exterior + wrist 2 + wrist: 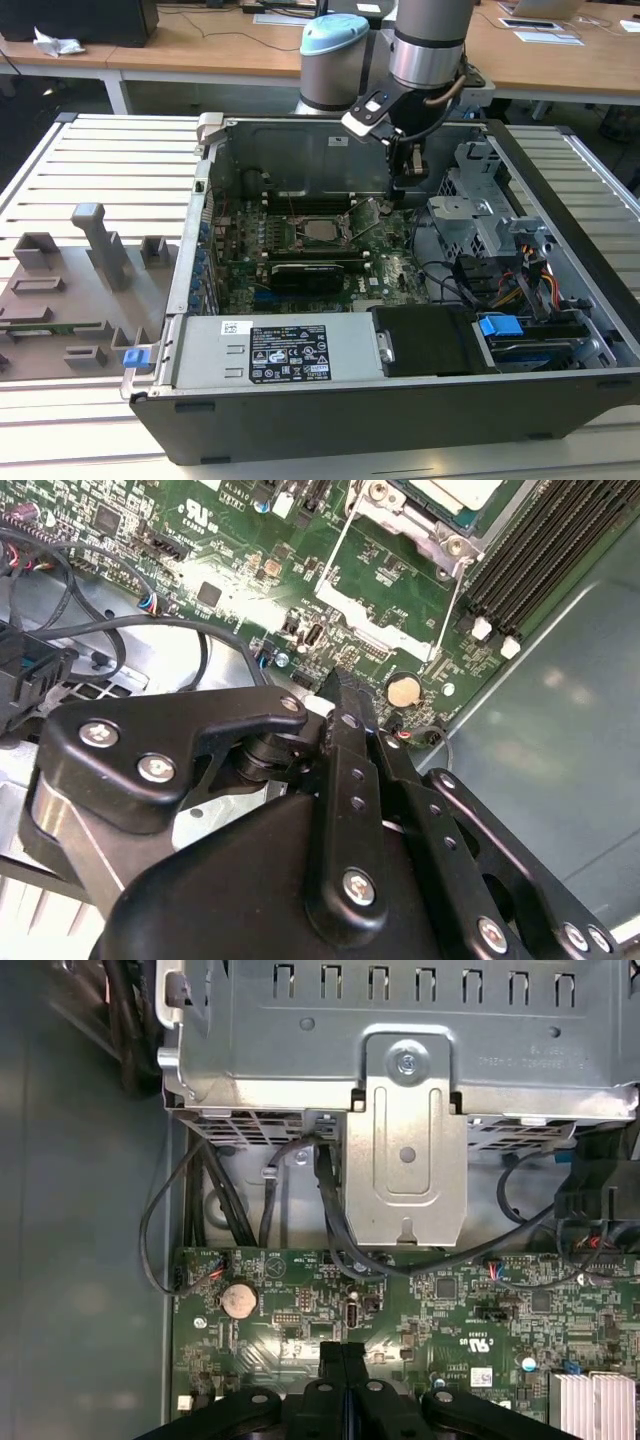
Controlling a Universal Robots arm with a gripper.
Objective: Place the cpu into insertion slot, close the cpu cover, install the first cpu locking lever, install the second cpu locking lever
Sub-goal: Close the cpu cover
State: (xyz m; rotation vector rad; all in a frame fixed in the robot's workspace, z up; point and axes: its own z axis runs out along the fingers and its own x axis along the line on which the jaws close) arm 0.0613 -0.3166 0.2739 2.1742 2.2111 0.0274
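The cpu (pixel 321 231) lies in the insertion slot (pixel 300 240) on the green board, its pale silver top showing; it also shows in the second wrist view as the cpu (pixel 455 490). The cpu cover (pixel 425 532) is a silver frame standing open beside it. Two thin wire levers (pixel 335 548) stand loose beside the socket. My gripper (pixel 408 186) hangs inside the case, on the exterior view's right of the socket, a little above the board. Its black fingers (pixel 343 1360) are pressed together, holding nothing, and the gripper (pixel 338 685) points near a coin battery (pixel 403 689).
The black case wall (pixel 400 420) surrounds the board. A grey metal drive cage (pixel 400 1080) with dark cables (pixel 330 1210) sits close to the gripper. A black ribbed module (pixel 305 272) lies below the socket. Grey fixtures (pixel 95 250) stand on the slatted table outside.
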